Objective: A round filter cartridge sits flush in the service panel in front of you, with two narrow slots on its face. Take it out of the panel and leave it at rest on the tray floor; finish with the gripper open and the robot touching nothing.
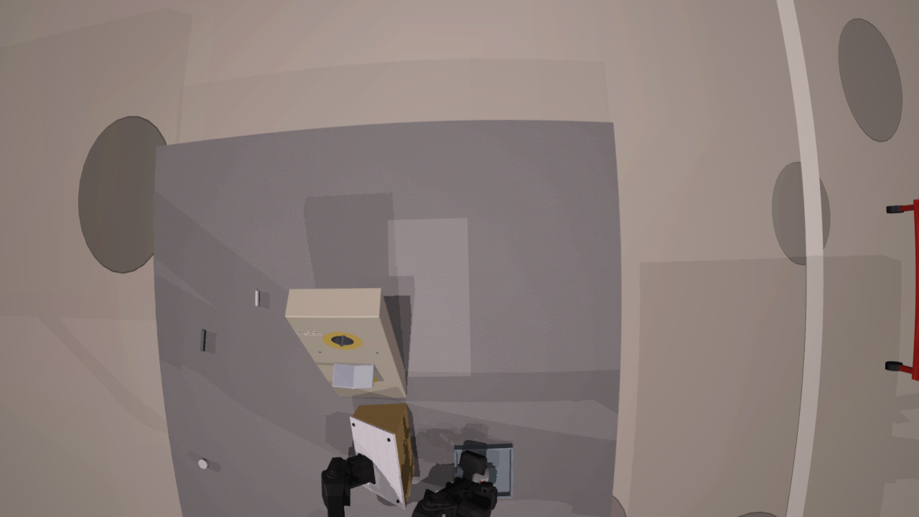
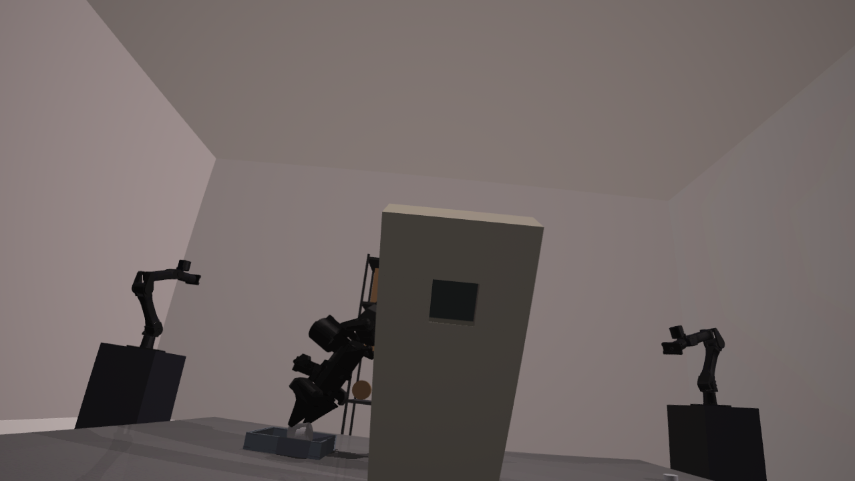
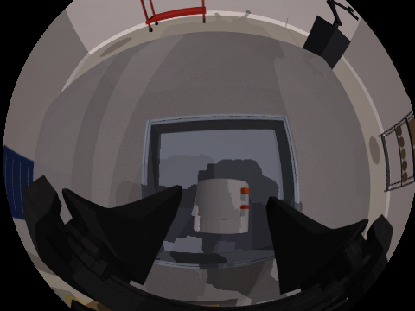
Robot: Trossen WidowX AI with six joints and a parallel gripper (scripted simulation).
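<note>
Holding gripper [image 1: 478, 480] [image 2: 304, 421] [image 3: 226, 197] open around cartridge [image 1: 482, 476] [image 2: 300, 429] [image 3: 220, 205] at tray [image 1: 512, 469] [image 2: 260, 442] [image 3: 291, 160], toward table's [image 1: 546, 257] [image 2: 149, 454] [image 3: 207, 78] right edge from top; risking tipping by brushing while withdrawing.

On the grey table top [image 1: 539, 212], a beige block [image 1: 332, 302] bears a yellow ring [image 1: 328, 345] around a dark round centre, with a pale folded piece [image 1: 352, 375] lower on the same face. Below it in the view stands a brown box [image 1: 380, 416] with a tilted white plate [image 1: 375, 443] on its front, one black arm part [image 1: 337, 485] reaching over the plate's edge, while the robot's black arm [image 1: 457, 498] partly covers a blue-grey tray [image 1: 512, 472] to the right.
</note>
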